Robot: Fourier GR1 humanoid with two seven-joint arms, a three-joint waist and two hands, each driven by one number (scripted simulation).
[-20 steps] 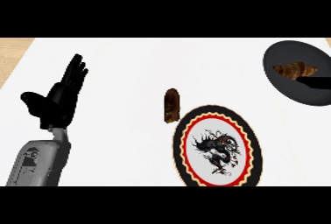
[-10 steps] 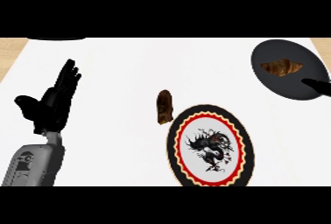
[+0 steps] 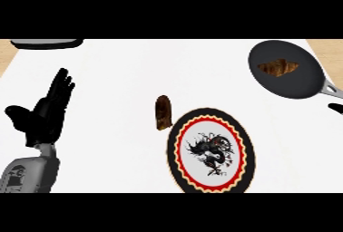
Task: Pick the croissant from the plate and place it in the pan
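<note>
The golden-brown crescent-shaped croissant lies inside the dark grey round metal pan, roughly at the middle of the pan floor, with its long axis running across the view. The pan holds nothing else. Judged from this layout, the placing step is complete and only clearing the arm away remains.

The right hand shows only as a small black tip at the right edge, just beyond the pan's grey handle. From that tip the croissant lies forward and to the left, at close range, and apart from the hand. Whether the right hand's fingers are spread or curled cannot be told.

The left hand stands at the left side of the white tabletop, fingers straight and raised, thumb set apart, holding nothing; it is at rest. From this hand the croissant lies far to the right and forward, so the right hand is by a wide margin the nearer one.

The round plate with a black rim, red scalloped ring and black dragon motif sits between the two hands and carries nothing. A dark brown upright oblong object stands just beside the plate's upper-left rim; its identity cannot be told. A grey flat object is partly visible at the far left edge.
</note>
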